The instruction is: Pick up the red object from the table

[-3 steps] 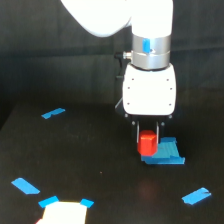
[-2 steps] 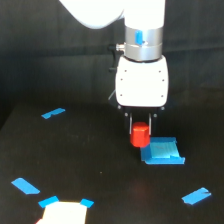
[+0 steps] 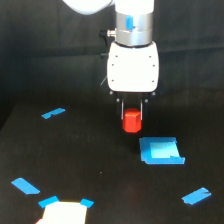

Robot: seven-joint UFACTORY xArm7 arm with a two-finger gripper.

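Exterior view: hand [image 3: 132, 111] grasps red object [image 3: 132, 121], seemingly above table [image 3: 90, 155]; blue square [image 3: 160, 151] nearby.

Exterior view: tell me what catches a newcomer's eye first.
The red object stands out, clamped in the gripper under the white arm, lifted clear of the black table. Below it, toward the exterior view's right, lies a flat blue square piece; blue tape strips dot the surface.

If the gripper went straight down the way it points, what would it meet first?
Probably bare table: the gripper points down, holding the red object, which would land first. The blue square piece looks offset, though depth is unclear.
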